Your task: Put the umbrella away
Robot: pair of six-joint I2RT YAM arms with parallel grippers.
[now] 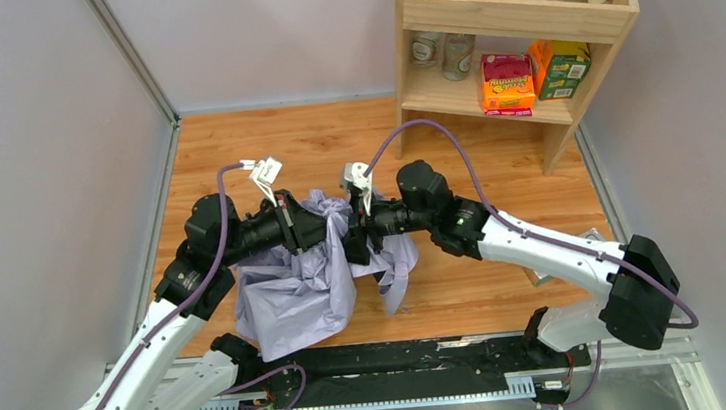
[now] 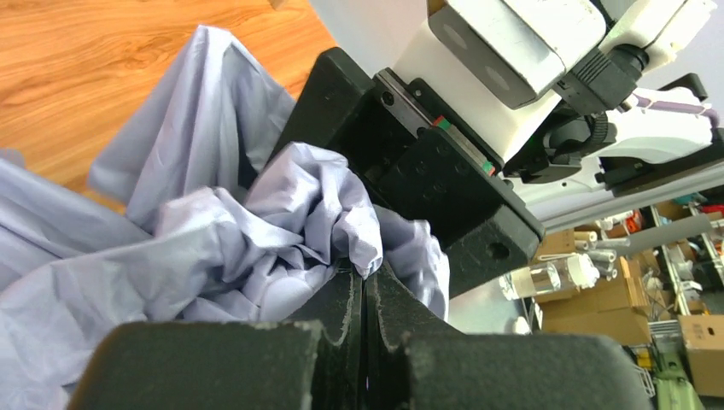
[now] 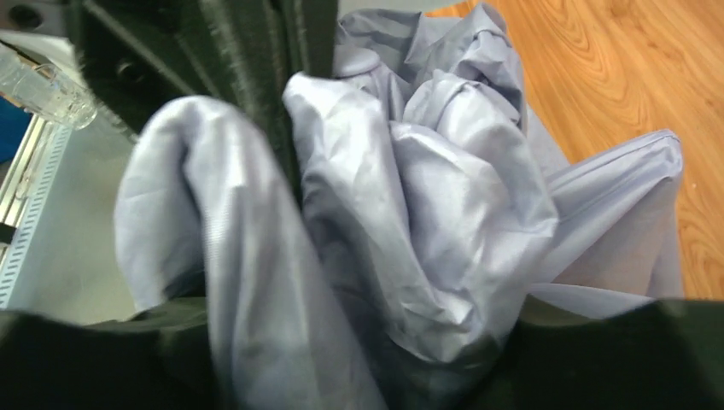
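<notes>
The umbrella is a crumpled bunch of pale lavender fabric held up above the wooden table, with its upper part gathered up between the two arms. My left gripper is shut, its tips nipping a fold of the umbrella. My right gripper faces it from the right, almost touching. In the right wrist view its jaws stand apart, and bunched umbrella fabric fills the gap and drapes over the left finger, hiding the fingertips.
A wooden shelf unit stands at the back right with cups, jars and snack boxes. Grey walls close in the left, the back and the right. A black rail runs along the near edge between the arm bases.
</notes>
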